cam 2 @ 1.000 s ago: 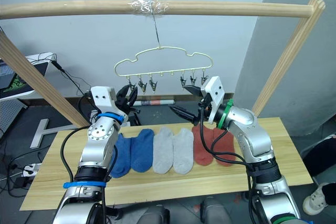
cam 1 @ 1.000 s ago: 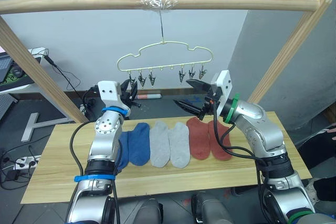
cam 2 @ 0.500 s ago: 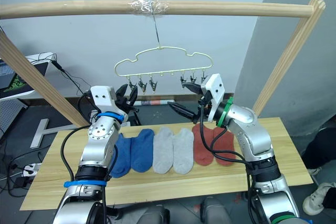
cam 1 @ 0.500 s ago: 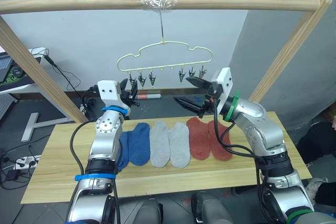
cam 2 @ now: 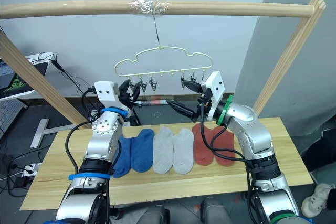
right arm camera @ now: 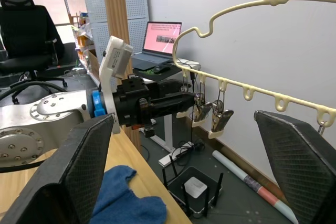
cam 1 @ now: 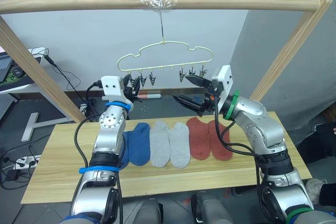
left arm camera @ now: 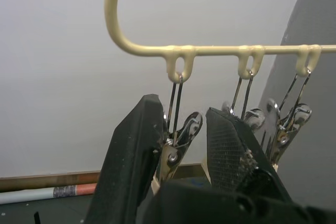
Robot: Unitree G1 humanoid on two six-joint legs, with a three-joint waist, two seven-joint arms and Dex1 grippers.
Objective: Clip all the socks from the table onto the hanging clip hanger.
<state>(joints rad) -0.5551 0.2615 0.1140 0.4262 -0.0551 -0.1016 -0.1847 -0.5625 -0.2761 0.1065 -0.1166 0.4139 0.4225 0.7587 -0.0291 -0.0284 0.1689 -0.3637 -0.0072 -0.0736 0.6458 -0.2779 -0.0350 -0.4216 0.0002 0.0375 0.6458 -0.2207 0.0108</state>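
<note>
Since 1 s ago our left gripper (left arm camera: 181,140) rose to the clip hanger (cam 1: 165,56), its open fingers either side of the end clip (left arm camera: 176,148); right gripper (cam 1: 190,92) wide open near it. Six socks (cam 1: 169,142) lie on the table (cam 1: 52,171) below the hanger: soft, light, limp; we think pinch at the cuff.

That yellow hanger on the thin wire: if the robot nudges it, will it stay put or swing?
Probably swing: the clip hanger dangles from one thin hook under the wooden pole. Its slim wire frame looks light, so likely easy to turn. The clips hang loosely from loops and may wobble.
</note>
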